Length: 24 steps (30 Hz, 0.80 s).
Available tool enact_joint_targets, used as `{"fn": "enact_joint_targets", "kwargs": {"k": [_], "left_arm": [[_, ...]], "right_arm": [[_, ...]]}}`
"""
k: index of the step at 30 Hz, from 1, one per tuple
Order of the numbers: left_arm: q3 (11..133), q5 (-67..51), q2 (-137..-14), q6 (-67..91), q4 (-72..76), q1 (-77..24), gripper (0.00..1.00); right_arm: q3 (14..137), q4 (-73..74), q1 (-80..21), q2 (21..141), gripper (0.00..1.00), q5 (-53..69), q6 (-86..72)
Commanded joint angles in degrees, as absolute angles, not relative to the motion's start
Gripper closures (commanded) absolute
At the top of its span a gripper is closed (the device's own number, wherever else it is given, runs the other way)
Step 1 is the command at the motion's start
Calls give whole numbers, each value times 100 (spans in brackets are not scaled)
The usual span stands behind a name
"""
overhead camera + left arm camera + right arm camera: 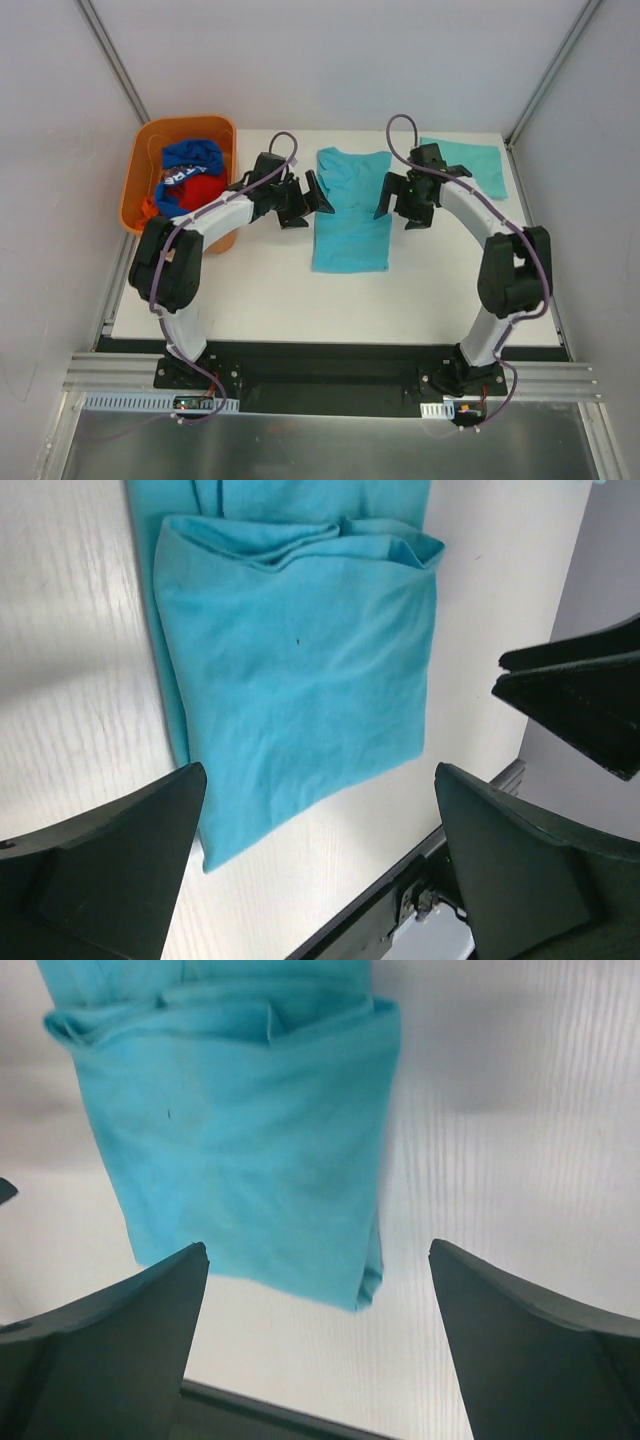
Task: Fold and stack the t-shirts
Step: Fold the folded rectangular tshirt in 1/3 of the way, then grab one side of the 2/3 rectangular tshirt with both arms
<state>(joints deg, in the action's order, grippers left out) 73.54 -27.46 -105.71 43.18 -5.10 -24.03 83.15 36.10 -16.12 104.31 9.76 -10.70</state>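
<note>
— T-shirts first: what do you have, and where?

— Item one: plain teal short-sleeved cotton t-shirt, folded to a long narrow strip. It lies mid-table on your white table, its length running from the far edge towards the arm bases. Your wrist views show a doubled layer over its near half, with a rumpled top edge.

— And the second?

— Item two: mint-green t-shirt, lying flat at the far right corner, well apart from item one. Your right arm covers part of it, so you cannot tell how it is folded.

— What is the condition of the grippers?

— Left gripper: black, two-fingered, jaws spread wide, nothing between them. It is just beside the strip's left edge. Its own camera frames the shirt's near end between the fingertips. Right gripper: same pattern, likewise spread wide and empty, just beside the strip's right edge. Neither one touches the cloth.

— Any other stock?

— One orange plastic bin, far left corner. It holds a royal-blue garment with white lettering and a red garment, bundled together.
</note>
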Motion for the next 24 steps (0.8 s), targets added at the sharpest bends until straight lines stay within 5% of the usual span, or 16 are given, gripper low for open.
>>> {"fn": "enact_joint_targets", "kwargs": {"k": [1, 10, 17, 20, 24], "left_arm": [[6506, -2435, -9441, 4236, -510, -2566, 1], [4852, -2127, -8789, 4526, -387, -3050, 5], [4825, -2241, -9280, 4702, -18, -3146, 34], [5026, -2276, -9570, 4658, -18, -3146, 50], [5238, -2373, -9922, 4649, -18, -3146, 56]], "right_arm": [[7071, 3402, -1705, 9118, 3, 1291, -1204], [4958, 2901, -1784, 7841, 1, 1547, -870], [4843, 2462, -1793, 8147, 40, 1669, -730], [4974, 2277, -1784, 8446, 41, 1758, -633], [5176, 2171, -1793, 8823, 43, 1749, -615]]}}
